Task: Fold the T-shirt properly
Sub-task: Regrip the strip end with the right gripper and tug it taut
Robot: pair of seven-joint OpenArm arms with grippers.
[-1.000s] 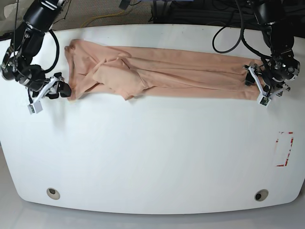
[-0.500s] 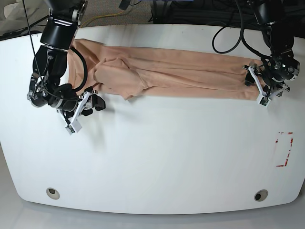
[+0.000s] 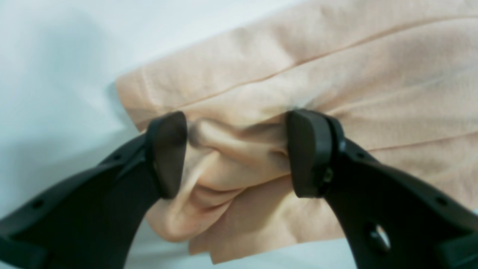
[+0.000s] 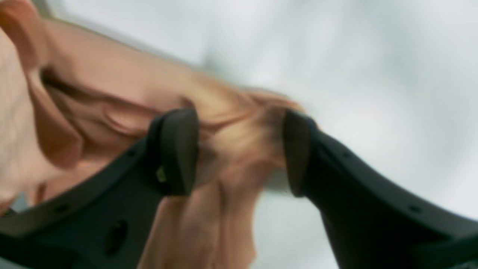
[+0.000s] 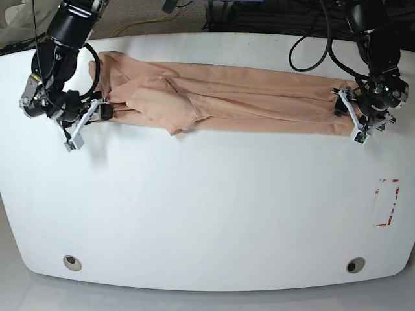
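Note:
The peach T-shirt (image 5: pixel 246 100) lies folded into a long narrow band across the back of the white table (image 5: pixel 207 207); its bear print is hidden. My left gripper (image 5: pixel 353 120) is at the band's right end. In the left wrist view its jaws (image 3: pixel 237 153) are open over a bunched fold of the shirt's corner (image 3: pixel 336 67). My right gripper (image 5: pixel 104 111) is at the band's left end. The blurred right wrist view shows its jaws (image 4: pixel 239 149) open over gathered cloth (image 4: pixel 112 86).
A red-marked rectangle (image 5: pixel 387 202) is on the table near its right edge. Two round holes (image 5: pixel 72 262) (image 5: pixel 355 264) sit near the front edge. Black cables (image 5: pixel 305 45) hang behind the back edge at the right.
My right arm shifted from the shirt's left end a little inward and toward the front, then back over that end. The left arm stayed at the right end.

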